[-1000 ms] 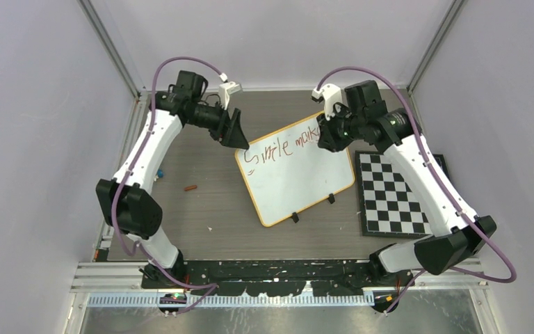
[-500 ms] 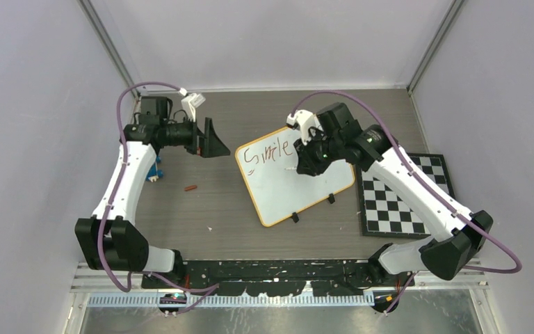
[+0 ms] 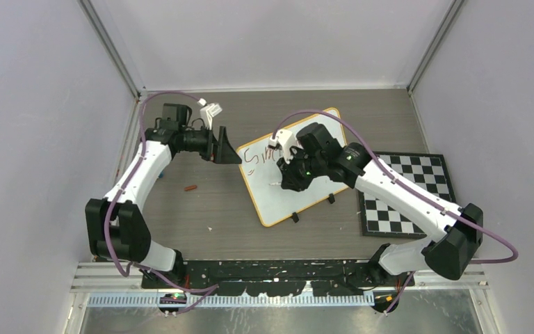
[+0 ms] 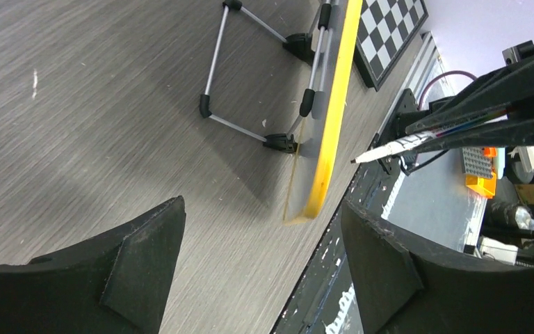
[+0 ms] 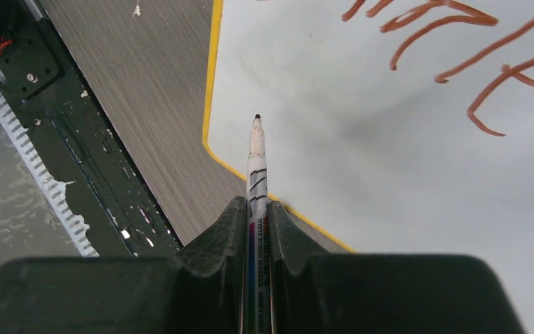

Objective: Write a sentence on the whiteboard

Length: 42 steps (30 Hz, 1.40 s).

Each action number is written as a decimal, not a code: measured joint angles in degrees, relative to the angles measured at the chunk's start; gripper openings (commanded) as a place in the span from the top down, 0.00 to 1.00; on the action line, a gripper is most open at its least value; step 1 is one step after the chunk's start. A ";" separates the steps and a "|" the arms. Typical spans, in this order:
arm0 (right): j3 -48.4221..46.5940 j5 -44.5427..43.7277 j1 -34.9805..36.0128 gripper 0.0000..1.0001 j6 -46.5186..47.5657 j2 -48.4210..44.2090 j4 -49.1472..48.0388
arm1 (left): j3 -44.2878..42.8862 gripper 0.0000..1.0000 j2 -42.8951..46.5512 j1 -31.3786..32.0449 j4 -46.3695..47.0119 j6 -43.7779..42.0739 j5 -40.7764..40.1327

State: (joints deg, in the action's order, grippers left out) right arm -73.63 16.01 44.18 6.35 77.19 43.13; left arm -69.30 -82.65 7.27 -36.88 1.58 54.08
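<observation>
Gripping marker (image 5: 256, 160) in right gripper (image 5: 257, 209), tip just off whiteboard (image 5: 389, 209) under sentence (image 5: 459, 42); left gripper (image 4: 263, 205) wide. Next, likely: touch down, start line two.

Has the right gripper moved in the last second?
Yes: the right gripper, holding the marker, shifted left and nearer the arm bases, away from the checkered mat.
</observation>
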 measured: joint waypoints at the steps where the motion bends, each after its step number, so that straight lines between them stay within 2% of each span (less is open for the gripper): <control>1: 0.42 -0.33 0.70 1.00 0.02 0.00 -0.61 | 0.00 0.20 -0.55 0.57 0.24 0.00 -0.04; 13: 4.02 -8.28 8.13 1.00 3.54 1.33 -6.25 | -1.95 0.52 -4.90 3.50 1.09 0.76 -0.07; 23: 5.22 -12.33 8.63 1.00 4.68 1.75 -8.24 | -2.05 0.85 -5.27 3.63 1.03 0.70 0.00; 29: 5.22 -12.76 8.66 1.00 4.92 3.23 -8.87 | -2.64 0.99 -5.27 4.13 0.83 -0.35 2.16; 42: 5.22 -16.46 9.25 1.00 5.73 4.11 -8.81 | -2.84 1.00 -5.31 4.39 0.57 -2.23 2.60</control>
State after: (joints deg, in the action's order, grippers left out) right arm -68.40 -0.45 53.43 12.08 81.30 34.33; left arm -72.14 -87.96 11.66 -36.32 -0.64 56.69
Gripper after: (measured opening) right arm 0.194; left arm 0.089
